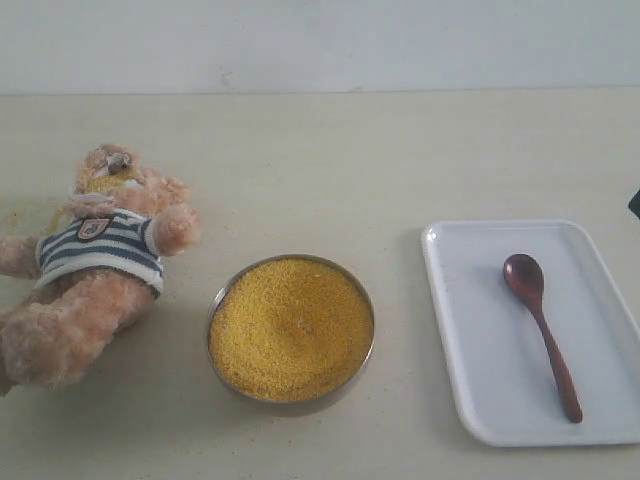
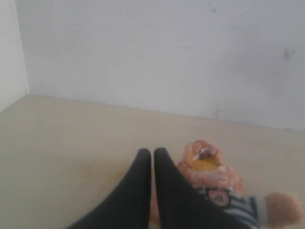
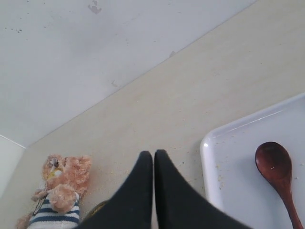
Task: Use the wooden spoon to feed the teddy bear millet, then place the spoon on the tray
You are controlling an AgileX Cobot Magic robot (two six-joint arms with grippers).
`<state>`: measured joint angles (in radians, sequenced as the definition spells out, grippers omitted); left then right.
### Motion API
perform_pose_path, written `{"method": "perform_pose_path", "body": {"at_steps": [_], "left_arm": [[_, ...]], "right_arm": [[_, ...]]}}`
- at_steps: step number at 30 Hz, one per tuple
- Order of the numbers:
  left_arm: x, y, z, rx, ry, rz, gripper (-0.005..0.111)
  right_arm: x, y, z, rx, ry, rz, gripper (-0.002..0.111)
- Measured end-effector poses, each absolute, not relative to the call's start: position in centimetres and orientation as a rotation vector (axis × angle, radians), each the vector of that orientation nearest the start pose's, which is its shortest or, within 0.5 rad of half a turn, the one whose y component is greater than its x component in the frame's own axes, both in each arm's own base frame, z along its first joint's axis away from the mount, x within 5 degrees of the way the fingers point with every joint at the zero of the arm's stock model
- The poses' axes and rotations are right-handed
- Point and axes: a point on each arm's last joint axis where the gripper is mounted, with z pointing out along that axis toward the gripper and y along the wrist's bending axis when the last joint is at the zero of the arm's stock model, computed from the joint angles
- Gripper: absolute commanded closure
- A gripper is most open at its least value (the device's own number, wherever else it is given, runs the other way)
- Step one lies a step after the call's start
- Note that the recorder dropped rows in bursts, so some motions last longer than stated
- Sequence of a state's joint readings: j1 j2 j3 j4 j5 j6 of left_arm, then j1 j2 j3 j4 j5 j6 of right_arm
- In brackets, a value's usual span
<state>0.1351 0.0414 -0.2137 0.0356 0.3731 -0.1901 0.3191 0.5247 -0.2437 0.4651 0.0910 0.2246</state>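
The teddy bear (image 1: 95, 270) lies on its back at the table's left, with yellow grains on its muzzle (image 1: 108, 183). Millet (image 1: 290, 328) fills the round metal bowl (image 1: 291, 398) at the centre. On the white tray (image 1: 480, 340) at the right lies the wooden spoon (image 1: 541, 327), its bowl toward the far wall. My left gripper (image 2: 152, 152) is shut and empty, hovering beside the bear (image 2: 214, 176). The right gripper (image 3: 153, 153) is also shut with nothing in it, above the table; the spoon (image 3: 276, 174) lies apart from it.
A pale wall (image 1: 320, 40) closes the table's far edge. A few spilled grains dot the tray (image 3: 220, 177) and the table near the bear. A dark bit of the right arm (image 1: 634, 203) shows at the exterior view's right edge.
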Motion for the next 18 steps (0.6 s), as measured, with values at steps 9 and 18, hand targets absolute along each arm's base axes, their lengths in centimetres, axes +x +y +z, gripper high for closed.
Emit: {"method": "perform_pose_path", "body": {"at_steps": [9, 18], "left_arm": [[5.4, 0.7, 18.8, -0.244, 1.758, -0.034, 0.103], [5.4, 0.6, 18.8, -0.233, 1.759, -0.043, 0.103]], "right_arm": [[10.6, 3.9, 24.6, 0.322, 1.884, 0.732, 0.108], [10.6, 3.9, 24.6, 0.323, 1.884, 0.734, 0.108]]}}
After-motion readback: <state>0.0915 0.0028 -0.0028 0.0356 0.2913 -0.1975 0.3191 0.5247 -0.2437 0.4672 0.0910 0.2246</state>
